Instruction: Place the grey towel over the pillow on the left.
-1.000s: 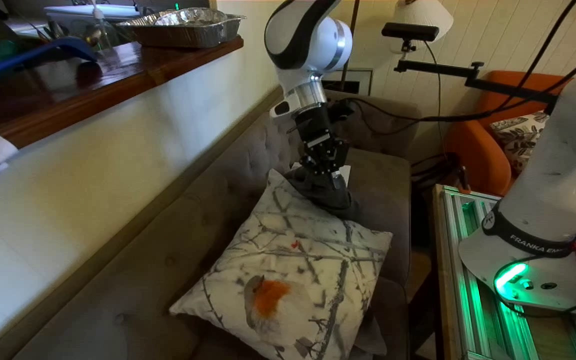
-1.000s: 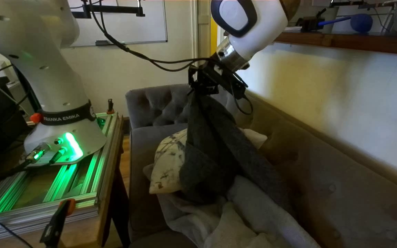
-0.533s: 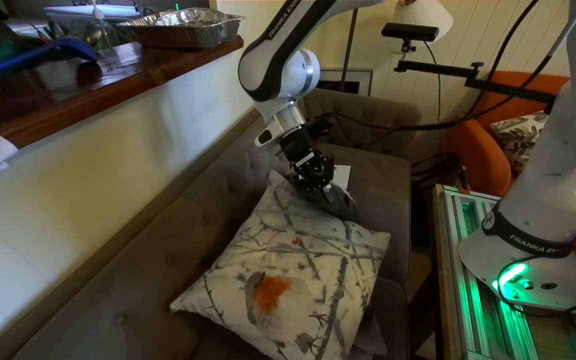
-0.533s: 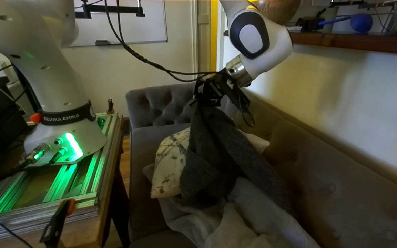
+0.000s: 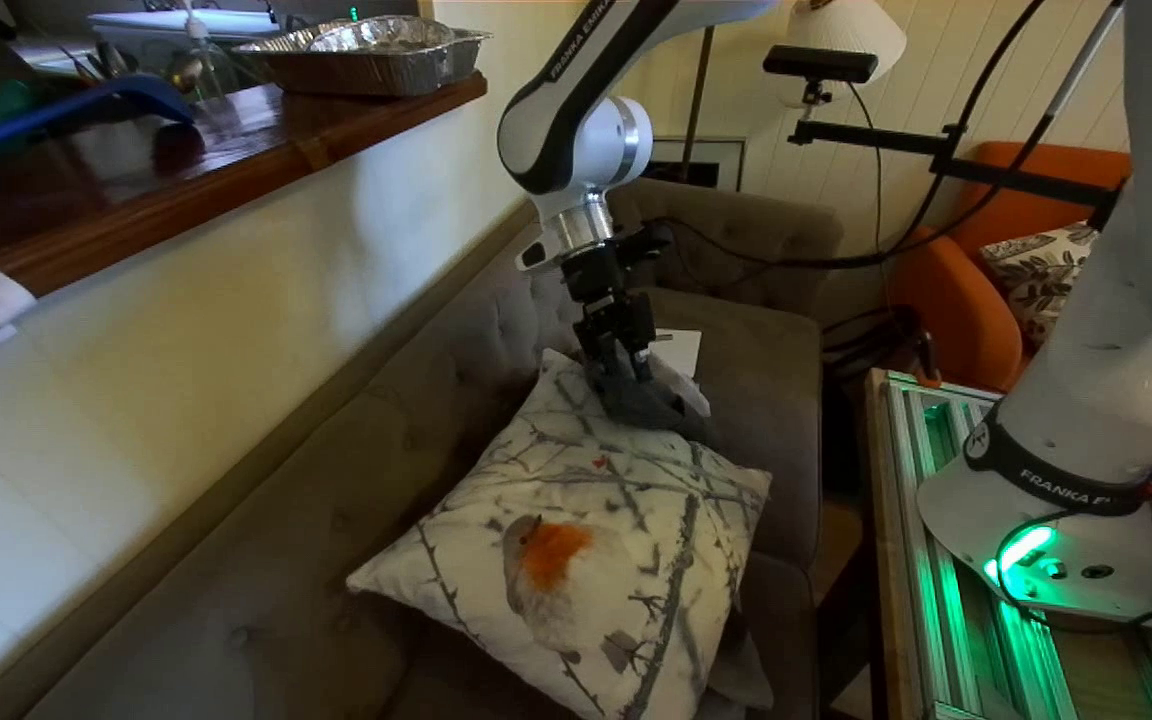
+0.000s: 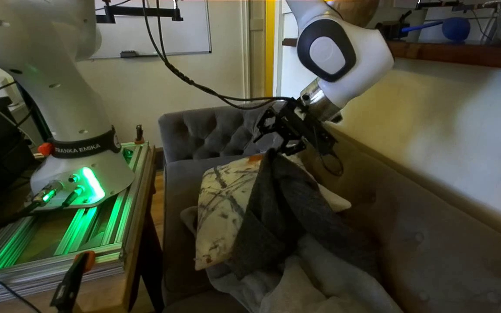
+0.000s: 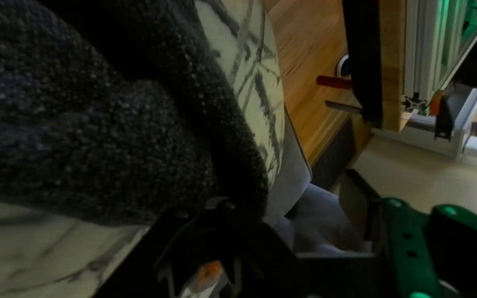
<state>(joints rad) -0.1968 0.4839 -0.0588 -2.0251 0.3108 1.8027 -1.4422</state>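
The grey towel [image 6: 268, 226] is draped over one side of the pillow [image 6: 222, 208], its peaked top reaching up to my gripper [image 6: 270, 145]. In another exterior view the pillow [image 5: 636, 560], printed with a robin and branches, lies on the sofa with the towel [image 5: 636, 405] bunched at its far edge. My gripper [image 5: 624, 365] is right above that bunch. In the wrist view the fingers stand well apart with sofa visible between them, so the gripper [image 7: 288, 192] is open. The towel [image 7: 97, 145] rests against or just beside one finger; contact is too dark to tell.
A light blanket [image 6: 315, 278] lies on the sofa [image 6: 429, 226] below the towel. White paper [image 5: 681, 348] is on the seat. The sofa back and wall run along one side; the robot's table [image 5: 891, 560] stands opposite. A wooden shelf [image 5: 266, 165] juts out above.
My gripper has come down and toward the sofa back, and its fingers have spread, letting go of the towel. The towel's top has sunk lower. The pillow has shifted slightly.
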